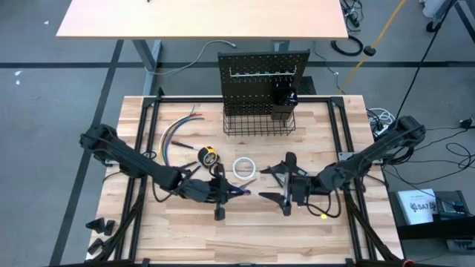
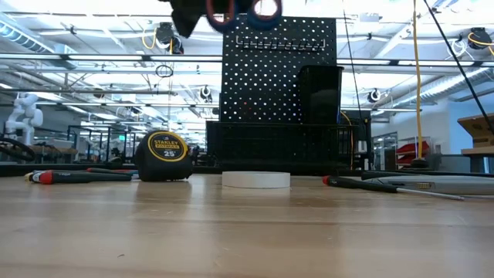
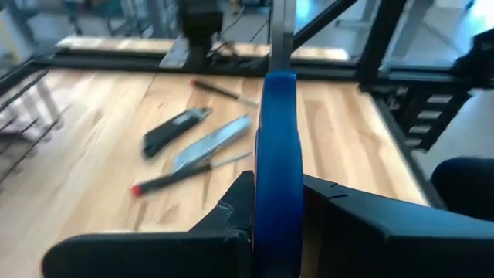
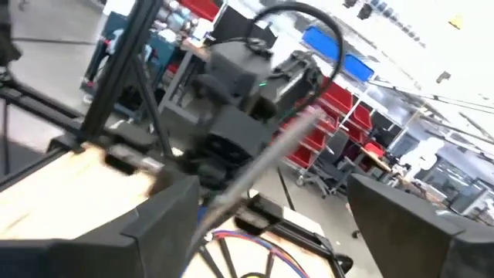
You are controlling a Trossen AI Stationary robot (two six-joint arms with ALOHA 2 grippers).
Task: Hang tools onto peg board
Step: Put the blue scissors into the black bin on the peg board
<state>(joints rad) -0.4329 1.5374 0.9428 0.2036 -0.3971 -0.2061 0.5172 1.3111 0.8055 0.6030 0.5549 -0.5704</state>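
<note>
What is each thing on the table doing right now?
Left gripper, shut on the scissors.
Scissors, held up off the table.
Right gripper, open, facing the left one.
Tape measure, standing on the table.
White tape roll, lying flat.
Screwdriver, lying on the table.
Peg board, upright.
</note>
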